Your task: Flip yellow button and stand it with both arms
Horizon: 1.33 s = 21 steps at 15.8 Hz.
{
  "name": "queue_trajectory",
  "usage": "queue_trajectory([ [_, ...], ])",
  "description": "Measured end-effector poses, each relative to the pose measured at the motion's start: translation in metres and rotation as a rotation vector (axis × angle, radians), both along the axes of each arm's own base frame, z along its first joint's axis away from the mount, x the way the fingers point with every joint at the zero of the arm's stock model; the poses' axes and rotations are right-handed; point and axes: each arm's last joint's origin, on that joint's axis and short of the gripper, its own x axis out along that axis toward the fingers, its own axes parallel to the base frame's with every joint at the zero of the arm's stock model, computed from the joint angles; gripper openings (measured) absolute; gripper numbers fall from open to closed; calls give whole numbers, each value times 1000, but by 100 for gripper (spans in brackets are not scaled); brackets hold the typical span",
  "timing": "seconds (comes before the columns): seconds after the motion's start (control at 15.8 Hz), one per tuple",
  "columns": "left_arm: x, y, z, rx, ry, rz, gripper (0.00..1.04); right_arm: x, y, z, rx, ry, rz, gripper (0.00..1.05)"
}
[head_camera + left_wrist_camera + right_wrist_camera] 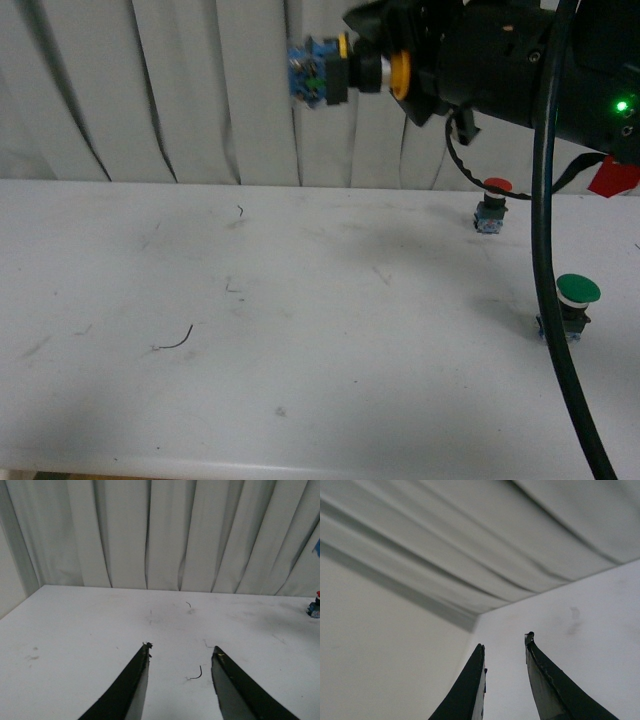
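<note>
The yellow-capped, blue-based push-button [330, 70] is hanging sideways at upper centre against the black right gripper [504, 642]; grasp unclear. The left gripper [181, 652] is gaping, empty.

Table [300, 400] open at left and centre; at right, red button [493, 205], green button [572, 305], black cable [548, 250] and right arm [520, 60] obstruct passage.

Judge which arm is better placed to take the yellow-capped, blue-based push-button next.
Probably left: its black gripper is open and empty, while the right arm holds the yellow-capped push-button aloft, blue base outward.
</note>
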Motion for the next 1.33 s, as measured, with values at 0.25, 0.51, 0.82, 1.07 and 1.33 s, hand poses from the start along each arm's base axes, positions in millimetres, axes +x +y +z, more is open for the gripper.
queue_trajectory([
  [0.25,0,0,0,0,0,0,86,13,-61,-29,-565,79,-288,26],
  [0.51,0,0,0,1,0,0,98,23,-100,-22,-981,-87,-398,26],
  [0.82,0,0,0,0,0,0,98,31,-118,-12,-1099,-148,-405,26],
  [1.07,0,0,0,1,0,0,98,41,-120,-17,-1108,-143,-364,26],
  [1.33,0,0,0,1,0,0,98,69,-131,-36,-1175,-64,-290,26],
])
